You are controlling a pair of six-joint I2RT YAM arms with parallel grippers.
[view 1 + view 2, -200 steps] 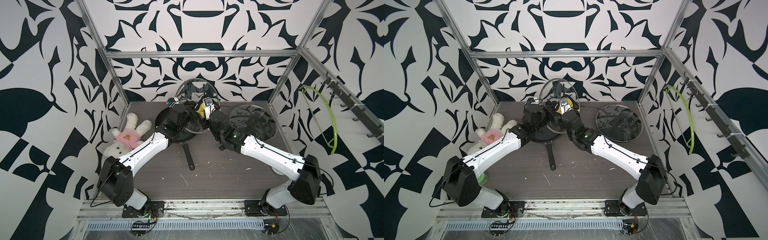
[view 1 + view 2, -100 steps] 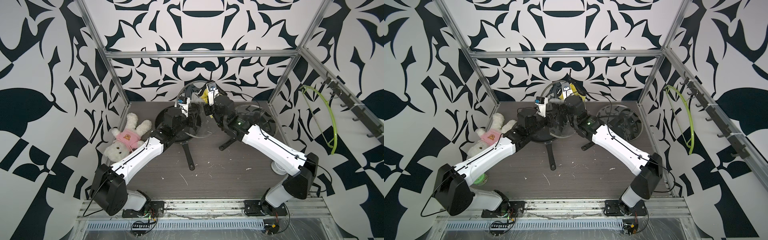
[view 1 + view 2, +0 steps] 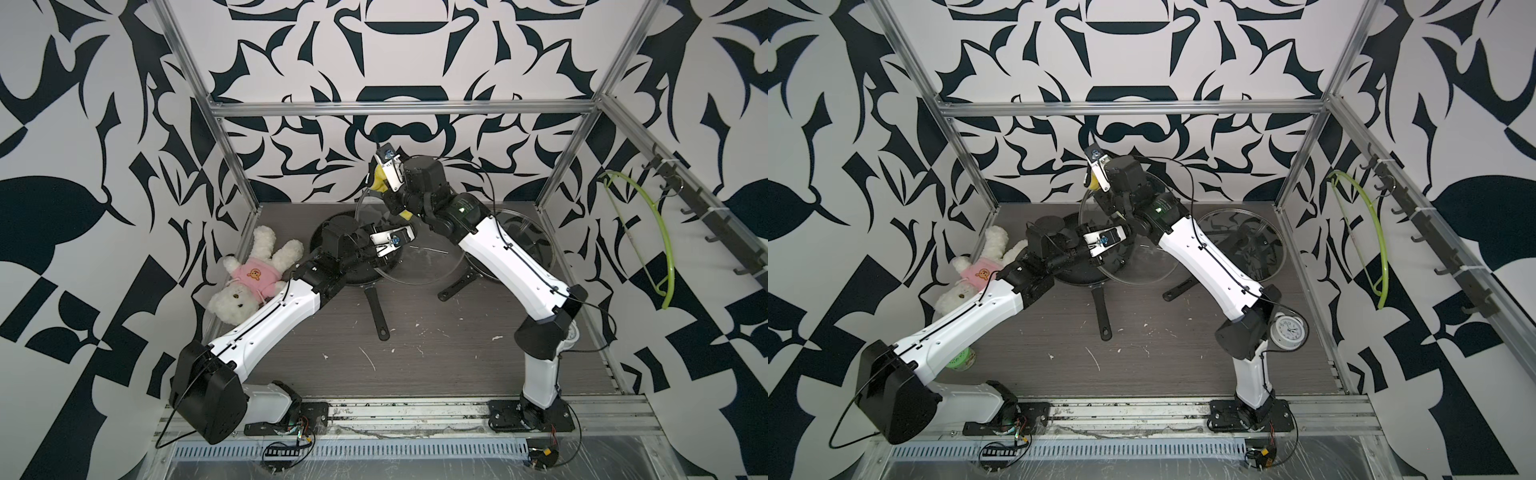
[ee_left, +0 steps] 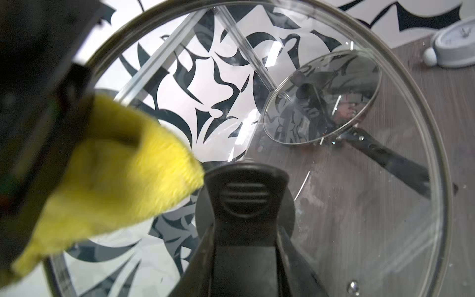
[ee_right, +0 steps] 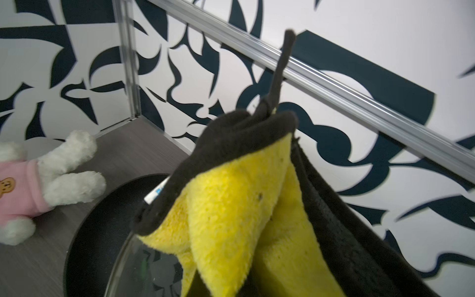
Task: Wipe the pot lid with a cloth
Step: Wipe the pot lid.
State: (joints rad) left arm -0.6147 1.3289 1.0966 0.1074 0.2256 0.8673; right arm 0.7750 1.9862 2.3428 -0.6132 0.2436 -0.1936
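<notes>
Left wrist view: lid (image 4: 359,218) held up and tilted at 12 o'clock of the table (image 3: 415,374), with the left gripper (image 4: 245,246) clamped on its knob. The right gripper (image 3: 386,191) is pinched tight on the cloth (image 5: 231,205), which appears pressed to the glass beside the knob. Wiping looks under way; smears show elsewhere, so most of the glass is left. Pan (image 5: 102,218) sits just below. Second lid (image 3: 1246,241) at 2 o'clock, bear (image 3: 249,282) at 9, clock (image 3: 1287,330) at 4. The knob and the left gripper obstruct strokes.

High top views face down; close wrist views share the cloth (image 4: 110,174).
</notes>
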